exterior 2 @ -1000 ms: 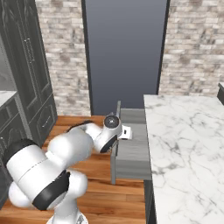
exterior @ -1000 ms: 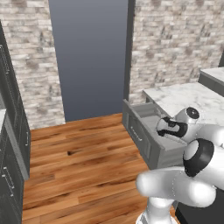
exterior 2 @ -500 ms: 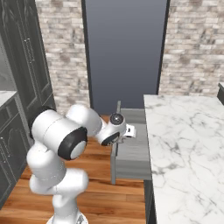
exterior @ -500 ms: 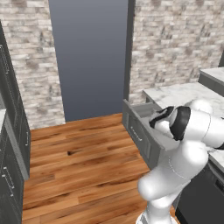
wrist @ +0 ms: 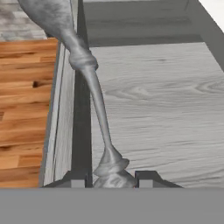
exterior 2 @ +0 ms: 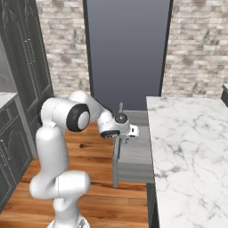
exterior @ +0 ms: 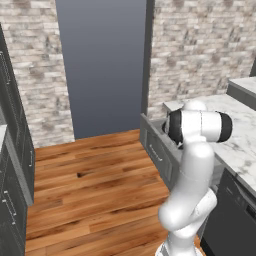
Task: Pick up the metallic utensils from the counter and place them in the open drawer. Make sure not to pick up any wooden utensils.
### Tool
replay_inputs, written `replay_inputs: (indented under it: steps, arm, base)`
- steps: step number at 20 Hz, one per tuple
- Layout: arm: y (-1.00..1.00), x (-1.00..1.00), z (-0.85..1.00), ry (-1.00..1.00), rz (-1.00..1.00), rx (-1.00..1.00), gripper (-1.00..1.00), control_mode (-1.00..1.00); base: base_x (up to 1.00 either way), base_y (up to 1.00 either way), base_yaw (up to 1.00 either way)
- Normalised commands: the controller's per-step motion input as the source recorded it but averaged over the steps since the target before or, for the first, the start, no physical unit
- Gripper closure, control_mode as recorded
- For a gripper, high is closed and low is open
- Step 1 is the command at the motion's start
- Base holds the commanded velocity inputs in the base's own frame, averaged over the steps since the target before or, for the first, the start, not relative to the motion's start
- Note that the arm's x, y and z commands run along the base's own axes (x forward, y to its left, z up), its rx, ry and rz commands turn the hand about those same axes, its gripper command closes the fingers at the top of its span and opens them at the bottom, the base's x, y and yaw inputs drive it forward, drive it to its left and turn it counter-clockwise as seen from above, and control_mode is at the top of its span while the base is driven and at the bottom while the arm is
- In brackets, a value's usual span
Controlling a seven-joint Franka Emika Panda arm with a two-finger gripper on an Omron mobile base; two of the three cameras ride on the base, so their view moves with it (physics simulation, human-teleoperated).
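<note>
Even, flat rendered light, moderately bright; no clear source. Marble worktop (exterior 2: 191,151) brightest surface, no glare. Soft dark shadow inside drawer (wrist: 153,100) along its left wall and far end. Hand view coarse, blocky; spoon (wrist: 94,94) near lens smeared, soft-edged. Base views sharp, no edge distortion. Cabinets left of drawer dim.

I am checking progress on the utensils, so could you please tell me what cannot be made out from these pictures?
- Spoon: in the hand view its bowl runs off the top edge.
- Gripper: in the left base view the arm's own body hides it; in the right base view it is too small to read the grip.
- Drawer: in the left base view the arm covers most of the inside.
- Counter: cut by the frame edges.
</note>
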Motion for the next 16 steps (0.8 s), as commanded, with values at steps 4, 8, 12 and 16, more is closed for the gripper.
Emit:
replay_inputs:
  steps: [4, 8, 12, 16]
  arm:
    - [0.0, 0.29, -0.3, 0.0, 0.0, 0.0, 1.0, -1.0]
    - [0.0, 0.26, -0.35, 0.0, 0.0, 0.0, 1.0, -1.0]
    - [0.04, 0.18, -0.4, 0.0, 0.0, 0.0, 1.0, -1.0]
    - [0.59, 0.03, -0.43, 0.0, -0.01, -0.01, 1.0, -1.0]
  base:
    - [0.0, 0.0, 0.0]
    - [0.0, 0.0, 0.0]
    - [0.0, 0.0, 0.0]
    - [0.0, 0.0, 0.0]
